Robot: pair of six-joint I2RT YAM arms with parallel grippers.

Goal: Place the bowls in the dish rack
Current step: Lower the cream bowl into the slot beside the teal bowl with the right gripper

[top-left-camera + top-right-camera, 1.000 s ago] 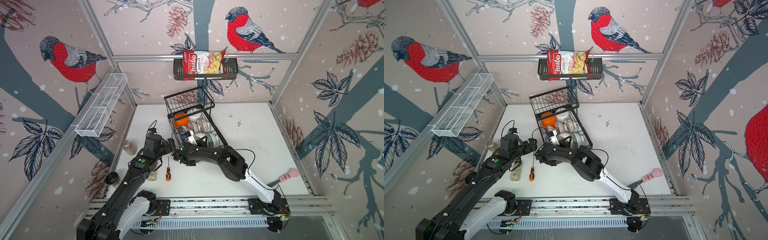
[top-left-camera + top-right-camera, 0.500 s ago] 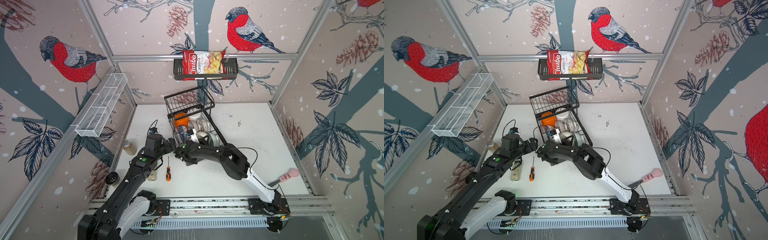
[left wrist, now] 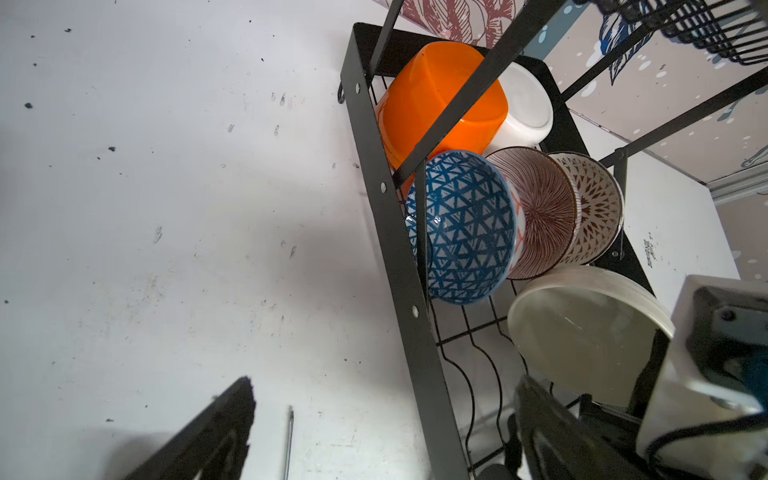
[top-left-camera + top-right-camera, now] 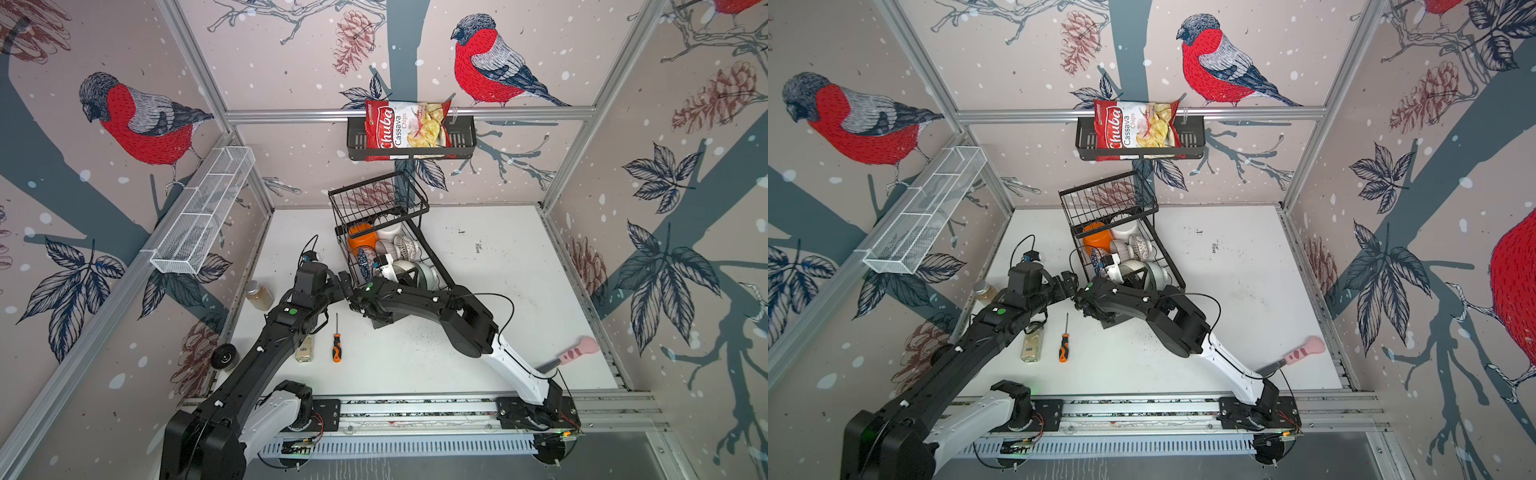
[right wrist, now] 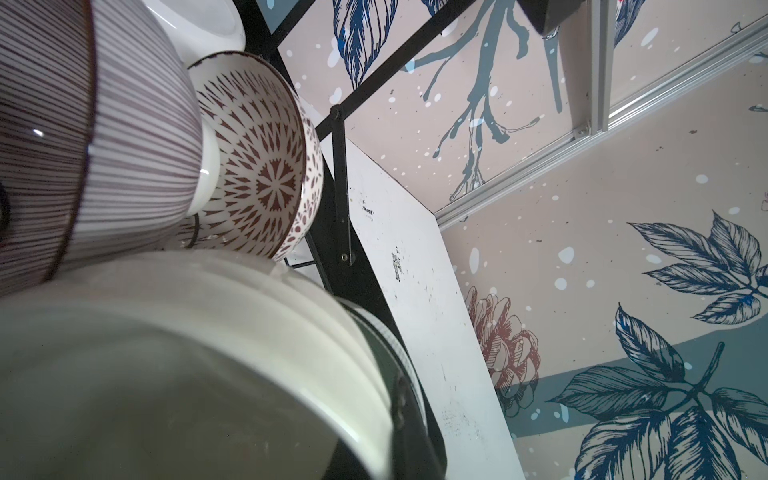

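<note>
The black wire dish rack (image 3: 399, 249) stands on the desk (image 3: 166, 208). Leaning on edge in its lower tier are an orange bowl (image 3: 436, 99) and a white bowl (image 3: 528, 108) at the back. Next come a blue geometric bowl (image 3: 465, 224), a striped bowl (image 3: 544, 212) and a floral-patterned bowl (image 3: 598, 208) nested side by side. A cream bowl (image 3: 582, 332) sits nearest the front.
</note>
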